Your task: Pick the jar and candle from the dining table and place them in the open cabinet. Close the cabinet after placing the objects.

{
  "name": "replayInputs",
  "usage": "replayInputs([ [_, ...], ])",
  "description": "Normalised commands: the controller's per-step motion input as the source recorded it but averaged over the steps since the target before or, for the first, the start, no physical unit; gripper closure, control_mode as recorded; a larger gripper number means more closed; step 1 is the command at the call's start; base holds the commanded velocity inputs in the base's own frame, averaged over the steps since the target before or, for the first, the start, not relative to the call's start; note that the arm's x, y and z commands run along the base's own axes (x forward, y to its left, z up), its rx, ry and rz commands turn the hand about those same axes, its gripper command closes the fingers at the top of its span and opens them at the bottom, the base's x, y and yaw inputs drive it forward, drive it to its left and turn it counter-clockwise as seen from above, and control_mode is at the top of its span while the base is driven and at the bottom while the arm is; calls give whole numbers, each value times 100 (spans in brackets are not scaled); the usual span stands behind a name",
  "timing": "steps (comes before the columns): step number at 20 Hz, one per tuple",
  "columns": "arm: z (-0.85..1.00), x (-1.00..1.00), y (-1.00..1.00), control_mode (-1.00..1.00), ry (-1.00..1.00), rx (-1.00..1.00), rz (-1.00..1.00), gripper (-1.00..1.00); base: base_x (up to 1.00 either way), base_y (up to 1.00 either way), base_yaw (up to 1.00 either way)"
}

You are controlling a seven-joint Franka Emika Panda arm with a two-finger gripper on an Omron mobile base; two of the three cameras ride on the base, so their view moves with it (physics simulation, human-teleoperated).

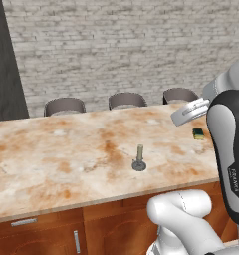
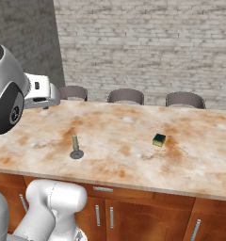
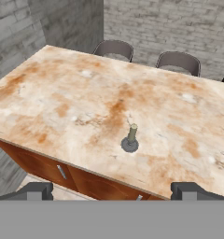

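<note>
The candle (image 1: pixel 139 158) (image 2: pixel 76 147) (image 3: pixel 131 138), a short olive stick on a small round dark-grey dish, stands upright near the front edge of the dining table (image 1: pixel 52 164) (image 2: pixel 133 164) (image 3: pixel 62 93). My gripper (image 3: pixel 113 193) hovers high above and in front of the table, looking down at the candle. Its two dark fingertips (image 3: pixel 35 190) stand far apart with nothing between them, so it is open. The white hand (image 1: pixel 189 112) (image 2: pixel 39 95) hangs well above the table top. The jar and the cabinet are out of view.
A small green-and-yellow block (image 1: pixel 198 133) (image 2: pixel 158 140) lies on the table to the candle's right. Three dark chairs (image 1: pixel 64 105) (image 1: pixel 127 100) (image 1: pixel 179 94) stand along the far side before a brick wall. Wood drawers with silver handles (image 2: pixel 103 189) run under the top.
</note>
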Motion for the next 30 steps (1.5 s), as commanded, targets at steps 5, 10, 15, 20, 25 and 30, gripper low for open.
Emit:
replayInputs([
  [5, 0, 0, 0, 100, 0, 0, 0, -100, 0, 0, 0],
  [10, 0, 0, 0, 100, 0, 0, 0, -100, 0, 0, 0],
  [15, 0, 0, 0, 100, 0, 0, 0, -100, 0, 0, 0],
  [20, 0, 0, 0, 100, 0, 0, 0, -100, 0, 0, 0],
  [25, 0, 0, 0, -100, 0, 0, 0, -100, 0, 0, 0],
  [30, 0, 0, 0, -100, 0, 0, 0, -100, 0, 0, 0],
])
